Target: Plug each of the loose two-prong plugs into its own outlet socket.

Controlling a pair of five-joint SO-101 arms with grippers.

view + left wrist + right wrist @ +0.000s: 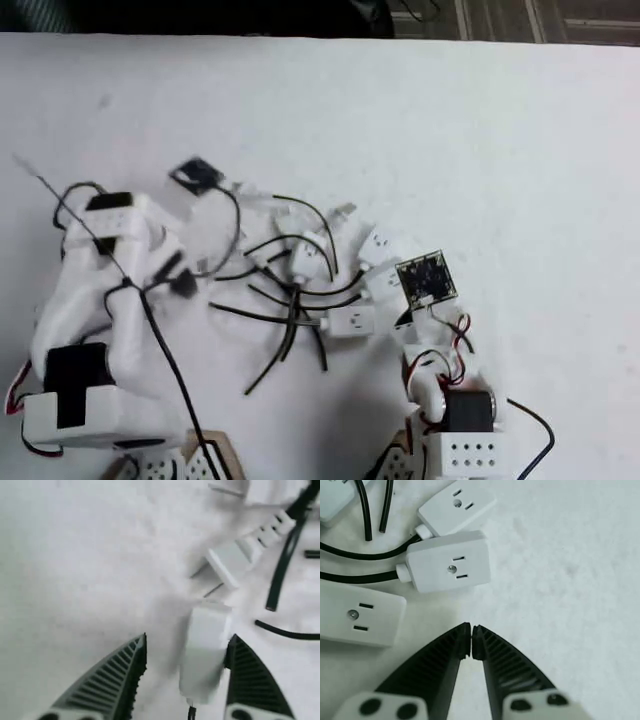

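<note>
plug (227, 565) lay on the white bench (75, 555) just beyond my left end effector (187, 639). it had a flat white body with two thin prongs and a ribbed collar, and black cords (280, 570) ran beside it. its prongs pointed towards a white block (205, 645) that sat between my left fingers, which stood wide apart. the block was blurred. i could not tell whether it was a socket or another plug, nor whether it touched the finger next to it.

my right end effector (471, 635) was closed, fingertips together on nothing, just short of three white sockets. the middle socket (447, 562) and the far socket (457, 502) lay against each other. the near socket (360, 615) was cut off at the edge. all three lay face up, slots showing.

from above, the tangled cords (290, 320) lay between my arms. the plugs among them were too small to sort out.
</note>
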